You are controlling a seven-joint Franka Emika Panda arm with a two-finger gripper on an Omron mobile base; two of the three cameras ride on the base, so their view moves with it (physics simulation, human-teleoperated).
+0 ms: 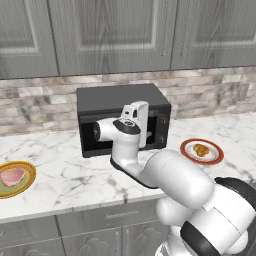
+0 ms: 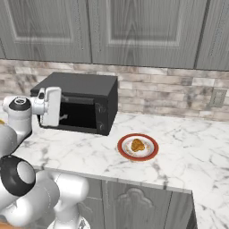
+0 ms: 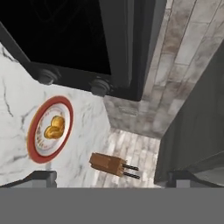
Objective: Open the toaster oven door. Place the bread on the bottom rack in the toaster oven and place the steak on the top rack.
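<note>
The toaster oven [image 1: 122,117] stands on the marble counter [image 1: 65,175] against the brick wall, its door [image 2: 78,114] shut. The gripper [image 3: 111,177] hangs just before that door, jaws spread wide and holding nothing. Right of the oven the bread [image 2: 137,145] lies on a red-rimmed plate [image 2: 152,154]; well to the oven's left the steak [image 1: 12,176] lies on a yellow-rimmed plate [image 1: 27,186].
</note>
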